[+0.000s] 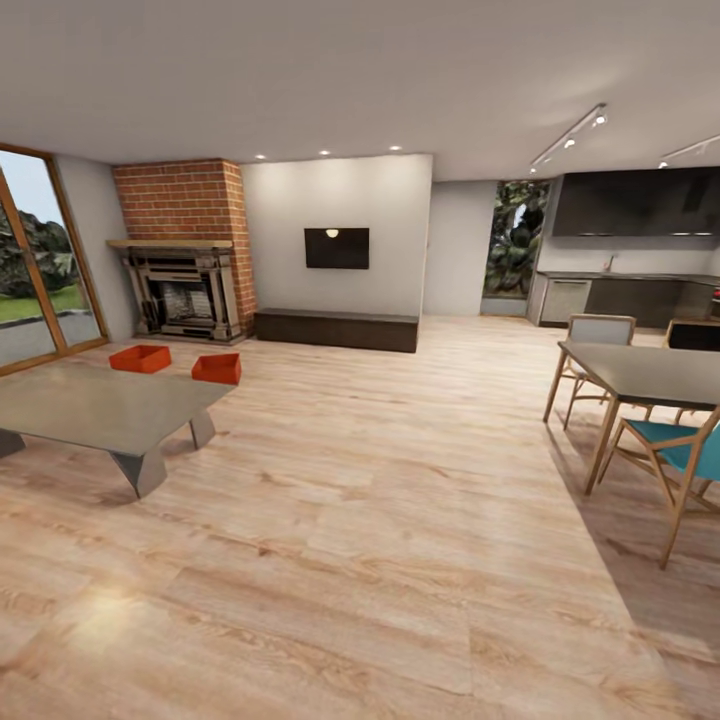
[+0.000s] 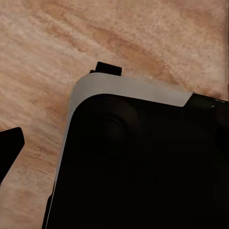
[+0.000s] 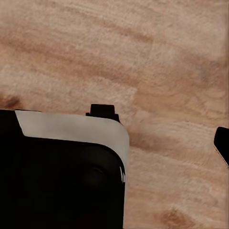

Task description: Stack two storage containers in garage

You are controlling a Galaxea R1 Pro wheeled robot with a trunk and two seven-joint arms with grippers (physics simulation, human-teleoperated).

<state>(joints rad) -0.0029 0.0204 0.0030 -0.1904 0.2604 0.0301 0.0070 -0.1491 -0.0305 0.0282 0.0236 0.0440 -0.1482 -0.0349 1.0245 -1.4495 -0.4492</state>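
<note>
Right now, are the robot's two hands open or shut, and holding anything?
Left gripper: cannot be told; one dark fingertip shows over bare wood floor, nothing held in sight.
Right gripper: cannot be told either.

Two red-orange open-top storage containers (image 1: 140, 358) (image 1: 217, 368), upright, near each other on living room wood floor (image 1: 380, 520), before fireplace.

head: stood high, faced forward and slightly down across the living room toward the brick fireplace (image 1: 185, 290), far off | left wrist: looked steeply down, close over the wood plank floor (image 2: 57, 47) and the robot's dark base (image 2: 143, 167) | right wrist: likewise | shared: the floor, the base in both wrist views
</note>
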